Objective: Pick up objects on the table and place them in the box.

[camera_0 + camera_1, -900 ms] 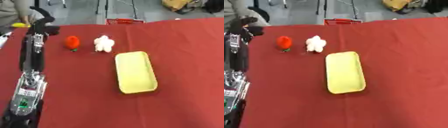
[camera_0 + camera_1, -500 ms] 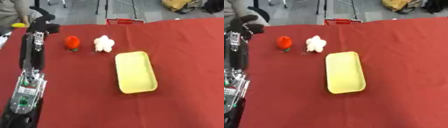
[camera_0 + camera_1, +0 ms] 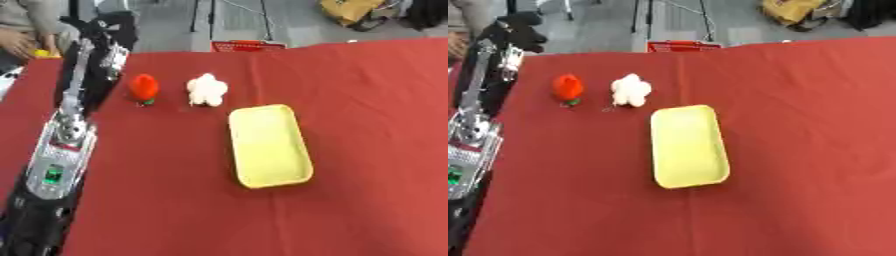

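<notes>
A red strawberry-shaped object point(image 3: 143, 87) with a green base lies on the red table cloth point(image 3: 350, 125) at the far left. Just right of it sits a white, lumpy flower-shaped object point(image 3: 206, 90). The box is a shallow yellow tray point(image 3: 268, 145), empty, in the middle of the table. My left arm runs up the left side, and its black left hand point(image 3: 103, 31) hovers at the table's far left edge, behind and left of the red object and touching neither object. The hand is too dark and blurred to read. My right hand does not show.
A red wire basket point(image 3: 248, 46) stands on the floor just past the far table edge. At the far left a person's hand point(image 3: 17, 45) rests near a small yellow thing point(image 3: 41, 52). A yellow bag point(image 3: 350, 10) lies on the floor.
My left hand has shifted a little to the right and farther back, closer to the red object. The objects and the tray have not moved.
</notes>
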`<action>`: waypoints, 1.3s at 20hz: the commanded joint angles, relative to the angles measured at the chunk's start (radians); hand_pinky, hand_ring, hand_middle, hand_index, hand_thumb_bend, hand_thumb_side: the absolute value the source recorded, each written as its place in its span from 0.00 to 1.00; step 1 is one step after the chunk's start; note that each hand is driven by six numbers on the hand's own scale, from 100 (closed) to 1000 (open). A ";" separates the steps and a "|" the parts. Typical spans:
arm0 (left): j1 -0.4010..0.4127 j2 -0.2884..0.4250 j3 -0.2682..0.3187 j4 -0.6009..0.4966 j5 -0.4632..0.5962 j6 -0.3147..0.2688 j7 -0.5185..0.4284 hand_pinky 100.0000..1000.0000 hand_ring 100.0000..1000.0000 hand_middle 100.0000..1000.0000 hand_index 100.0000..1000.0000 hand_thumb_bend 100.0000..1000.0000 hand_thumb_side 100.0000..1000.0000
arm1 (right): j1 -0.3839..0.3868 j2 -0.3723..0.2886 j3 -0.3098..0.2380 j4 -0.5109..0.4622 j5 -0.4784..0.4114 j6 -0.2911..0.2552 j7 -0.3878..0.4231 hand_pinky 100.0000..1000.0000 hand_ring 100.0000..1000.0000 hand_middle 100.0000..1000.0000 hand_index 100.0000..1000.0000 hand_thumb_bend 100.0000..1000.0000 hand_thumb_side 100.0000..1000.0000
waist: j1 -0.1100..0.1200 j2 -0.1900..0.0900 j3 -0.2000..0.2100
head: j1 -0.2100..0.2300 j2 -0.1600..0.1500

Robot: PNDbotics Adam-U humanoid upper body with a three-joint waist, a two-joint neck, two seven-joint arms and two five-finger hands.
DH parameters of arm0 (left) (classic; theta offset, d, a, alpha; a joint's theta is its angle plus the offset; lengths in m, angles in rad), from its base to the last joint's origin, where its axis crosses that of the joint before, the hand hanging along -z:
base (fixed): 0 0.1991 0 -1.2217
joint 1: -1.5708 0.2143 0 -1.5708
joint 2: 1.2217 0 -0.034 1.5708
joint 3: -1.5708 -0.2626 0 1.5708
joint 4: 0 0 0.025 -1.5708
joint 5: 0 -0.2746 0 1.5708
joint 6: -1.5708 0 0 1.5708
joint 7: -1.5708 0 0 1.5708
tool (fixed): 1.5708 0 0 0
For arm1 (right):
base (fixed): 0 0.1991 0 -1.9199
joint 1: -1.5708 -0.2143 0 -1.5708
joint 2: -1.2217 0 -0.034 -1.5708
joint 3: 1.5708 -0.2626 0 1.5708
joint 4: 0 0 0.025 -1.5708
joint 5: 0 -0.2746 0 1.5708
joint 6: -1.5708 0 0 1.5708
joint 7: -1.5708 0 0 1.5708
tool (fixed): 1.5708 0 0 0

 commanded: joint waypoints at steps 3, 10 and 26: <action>-0.110 0.053 -0.048 0.083 -0.197 0.038 -0.099 0.70 0.72 0.78 0.84 0.53 0.78 | -0.010 -0.015 0.003 -0.008 -0.009 -0.003 0.008 0.67 0.65 0.80 0.92 0.30 0.70 | 0.002 -0.037 -0.008 | 0.004 -0.004; -0.311 0.047 -0.102 0.340 -0.526 -0.053 -0.320 0.77 0.81 0.85 0.89 0.57 0.62 | -0.009 -0.013 0.012 -0.003 -0.017 -0.005 0.019 0.67 0.65 0.80 0.92 0.30 0.70 | 0.000 -0.050 -0.025 | 0.007 0.001; -0.506 -0.038 -0.021 0.772 -0.835 -0.139 -0.563 0.79 0.81 0.83 0.88 0.57 0.48 | -0.022 -0.016 0.040 0.001 -0.034 -0.013 0.051 0.67 0.65 0.80 0.92 0.30 0.70 | 0.016 -0.053 -0.089 | 0.030 0.002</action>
